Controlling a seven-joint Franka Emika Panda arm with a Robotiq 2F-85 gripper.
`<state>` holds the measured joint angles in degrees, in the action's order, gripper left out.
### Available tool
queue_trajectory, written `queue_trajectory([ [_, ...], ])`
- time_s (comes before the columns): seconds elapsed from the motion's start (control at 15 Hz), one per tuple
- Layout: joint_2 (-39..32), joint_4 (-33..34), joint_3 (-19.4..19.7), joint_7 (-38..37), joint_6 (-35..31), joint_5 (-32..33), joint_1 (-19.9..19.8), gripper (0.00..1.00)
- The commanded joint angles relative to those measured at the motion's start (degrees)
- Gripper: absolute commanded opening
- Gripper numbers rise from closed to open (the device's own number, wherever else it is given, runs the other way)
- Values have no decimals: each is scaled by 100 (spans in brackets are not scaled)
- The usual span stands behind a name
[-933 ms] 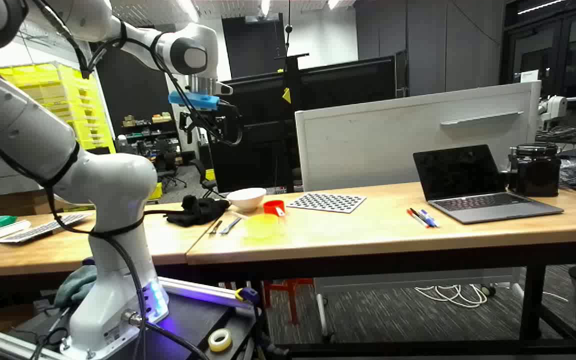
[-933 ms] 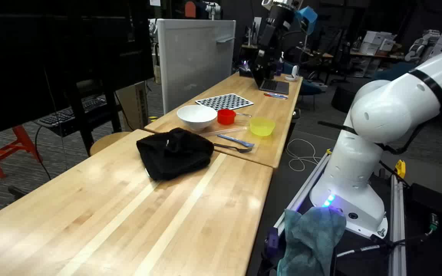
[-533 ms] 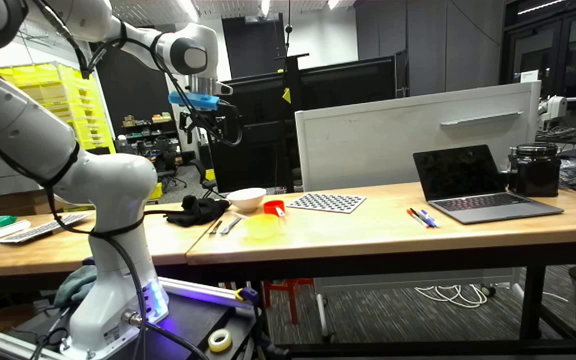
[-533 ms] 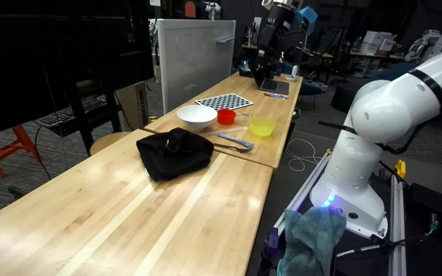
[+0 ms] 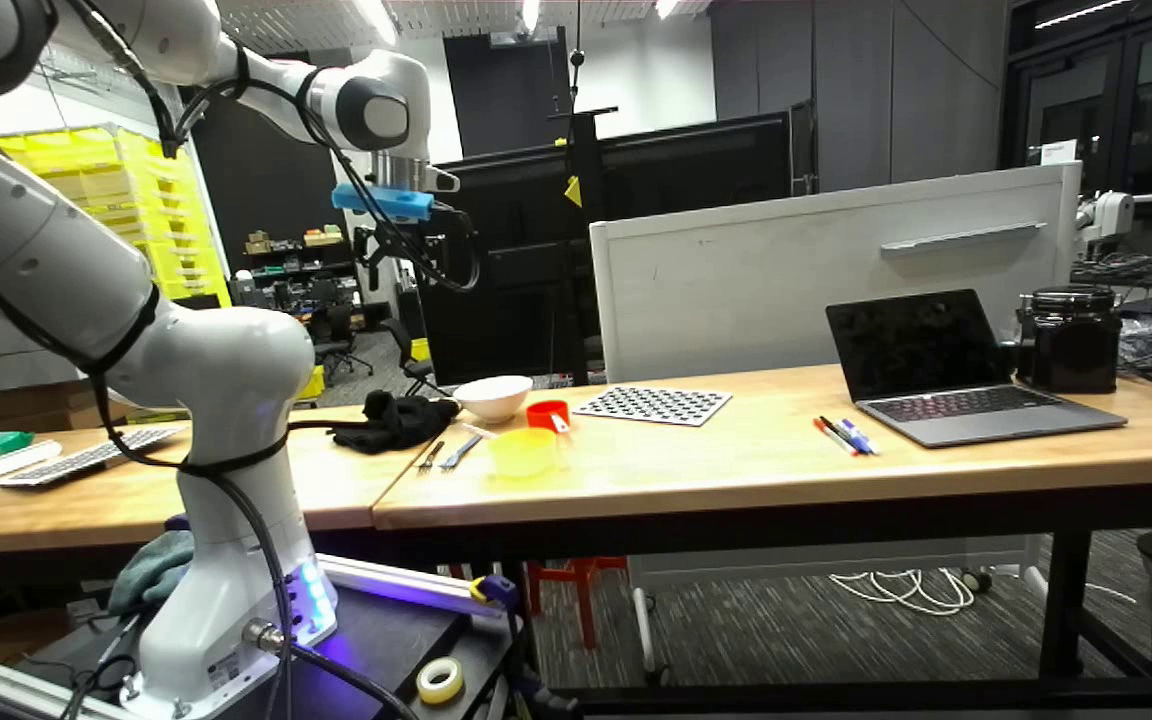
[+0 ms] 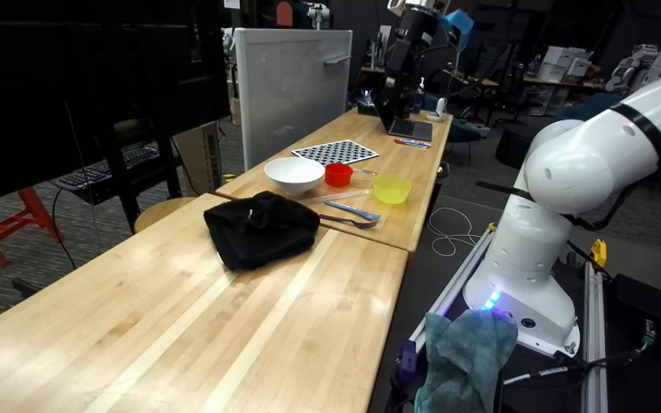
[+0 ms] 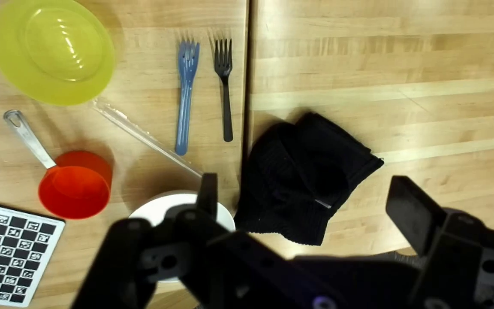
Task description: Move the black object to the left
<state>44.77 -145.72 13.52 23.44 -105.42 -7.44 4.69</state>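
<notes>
The black object (image 6: 261, 229) is a crumpled black cloth lying flat on the wooden table. It also shows in the wrist view (image 7: 298, 180) and in an exterior view (image 5: 394, 420), near the seam between two table tops. My gripper (image 5: 416, 265) hangs high above the table, pointing down. In an exterior view the gripper (image 6: 393, 94) appears dark against the background. In the wrist view the gripper (image 7: 305, 184) has its two fingers wide apart, with nothing between them; the black cloth lies below, between the fingers in the picture.
Beside the cloth stand a white bowl (image 6: 295, 174), a red measuring cup (image 6: 338, 175) and a yellow bowl (image 6: 391, 189). A blue fork (image 7: 185, 98), a black fork (image 7: 224, 90) and a clear stick (image 7: 144, 137) lie close by. A checkered mat (image 5: 654, 405) and laptop (image 5: 936, 380) are farther along.
My arm and gripper have shifted slightly to the left in both exterior views. The black cloth and the other objects have not moved.
</notes>
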Motion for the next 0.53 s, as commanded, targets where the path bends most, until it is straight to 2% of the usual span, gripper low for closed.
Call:
queue_trajectory([
  [0.0, -264, 124, -303, 16, 155, -28, 80, 100],
  [0.47, -908, 172, -519, 352, -194, -483, 549, 100],
])
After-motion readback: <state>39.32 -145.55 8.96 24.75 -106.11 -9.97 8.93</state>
